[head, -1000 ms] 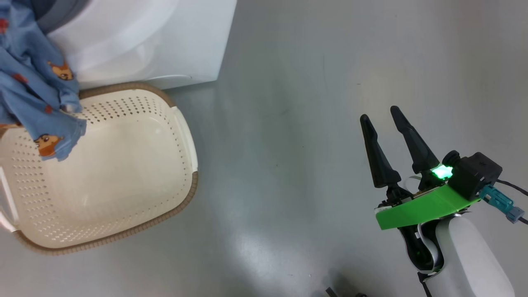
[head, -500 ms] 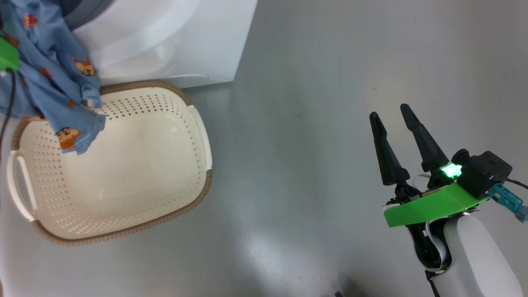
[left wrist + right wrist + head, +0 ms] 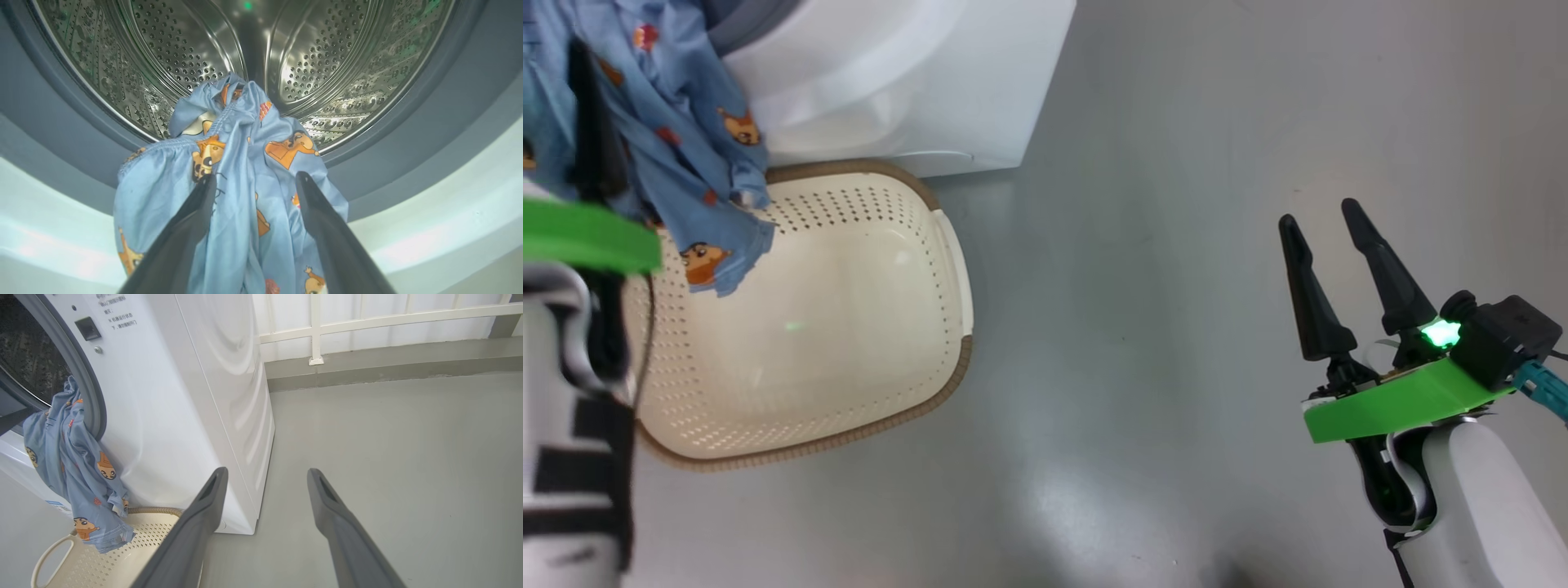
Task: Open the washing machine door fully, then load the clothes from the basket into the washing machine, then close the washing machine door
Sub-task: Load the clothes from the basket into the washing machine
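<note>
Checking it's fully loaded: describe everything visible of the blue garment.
The blue garment is crumpled light-blue fabric with orange cartoon prints and a gathered hem. Its top lies bunched in the steel drum; the rest drapes out over the grey gasket and hangs above the basket. The open left gripper straddles it.

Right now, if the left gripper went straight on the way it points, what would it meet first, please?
Probably the clothes hanging from the washing machine, just ahead of the left gripper; depth is unclear.

Black right gripper, green bracket, white forearm
</note>
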You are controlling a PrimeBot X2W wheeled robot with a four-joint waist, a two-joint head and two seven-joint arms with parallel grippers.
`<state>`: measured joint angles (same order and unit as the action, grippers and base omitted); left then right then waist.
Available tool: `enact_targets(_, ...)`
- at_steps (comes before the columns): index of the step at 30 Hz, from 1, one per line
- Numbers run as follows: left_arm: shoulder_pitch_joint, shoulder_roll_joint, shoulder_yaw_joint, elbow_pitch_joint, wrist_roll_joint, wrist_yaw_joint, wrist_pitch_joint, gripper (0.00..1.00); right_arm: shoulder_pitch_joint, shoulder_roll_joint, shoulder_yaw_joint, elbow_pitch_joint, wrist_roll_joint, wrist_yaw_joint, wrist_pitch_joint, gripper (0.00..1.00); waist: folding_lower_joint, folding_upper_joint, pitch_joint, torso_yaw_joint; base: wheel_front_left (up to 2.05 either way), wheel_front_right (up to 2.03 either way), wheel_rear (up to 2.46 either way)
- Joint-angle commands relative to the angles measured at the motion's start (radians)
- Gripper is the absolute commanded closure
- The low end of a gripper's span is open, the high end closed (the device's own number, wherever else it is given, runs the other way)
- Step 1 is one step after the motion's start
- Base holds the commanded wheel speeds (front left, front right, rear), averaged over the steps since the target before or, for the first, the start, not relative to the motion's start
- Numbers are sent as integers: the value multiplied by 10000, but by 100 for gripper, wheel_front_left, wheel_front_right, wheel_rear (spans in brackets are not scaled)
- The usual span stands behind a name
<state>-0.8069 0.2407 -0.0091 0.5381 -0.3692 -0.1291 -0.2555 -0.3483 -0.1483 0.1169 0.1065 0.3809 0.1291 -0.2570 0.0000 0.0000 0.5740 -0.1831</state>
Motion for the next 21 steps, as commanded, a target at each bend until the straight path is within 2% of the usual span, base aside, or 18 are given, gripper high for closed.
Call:
enact_targets(1, 542, 258, 431, -610, 228, -14, -62, 0, 219, -97, 118, -257, -41, 16, -48, 0, 0, 0, -86, 99, 0, 0, 0)
enact_targets(21, 5011, -1125, 2238, -3844, 521, -15, -62, 0, 474, -363, 138, -120, 12, 16, -48, 0, 0, 0, -681, 307, 0, 0, 0)
